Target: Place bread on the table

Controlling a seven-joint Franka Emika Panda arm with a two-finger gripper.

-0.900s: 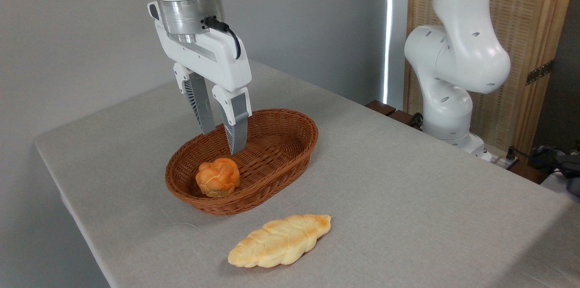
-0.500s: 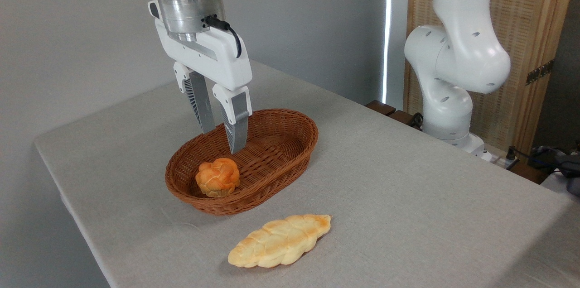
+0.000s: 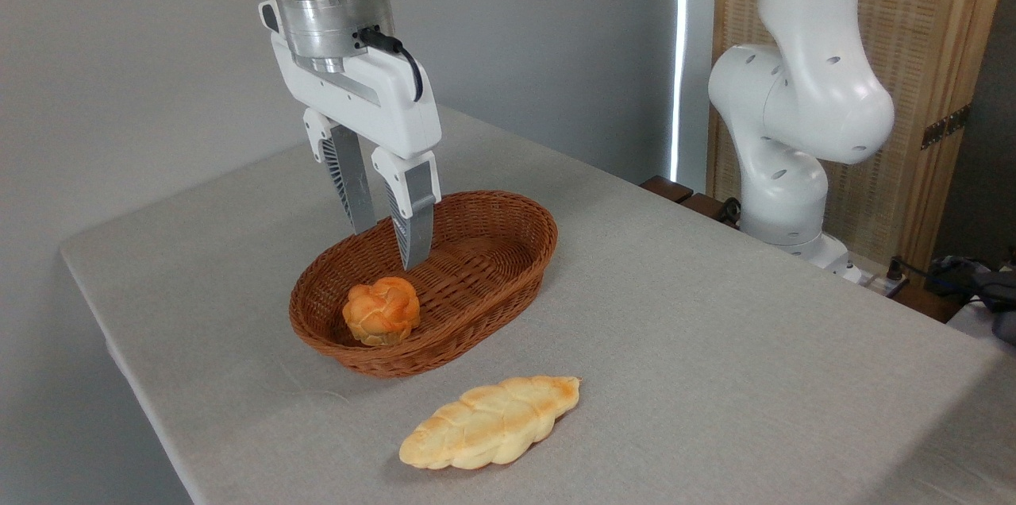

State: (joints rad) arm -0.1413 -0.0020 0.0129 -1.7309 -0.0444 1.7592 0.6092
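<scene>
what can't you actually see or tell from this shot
- Bread: its underside and lower front, hidden by the near wall of the basket.
- Gripper: jaws stand apart; their height above the basket floor is unclear from this one fixed view.
- Arm: upper links cut off by the top edge.
- Table: near corner cut off by the bottom edge.
</scene>
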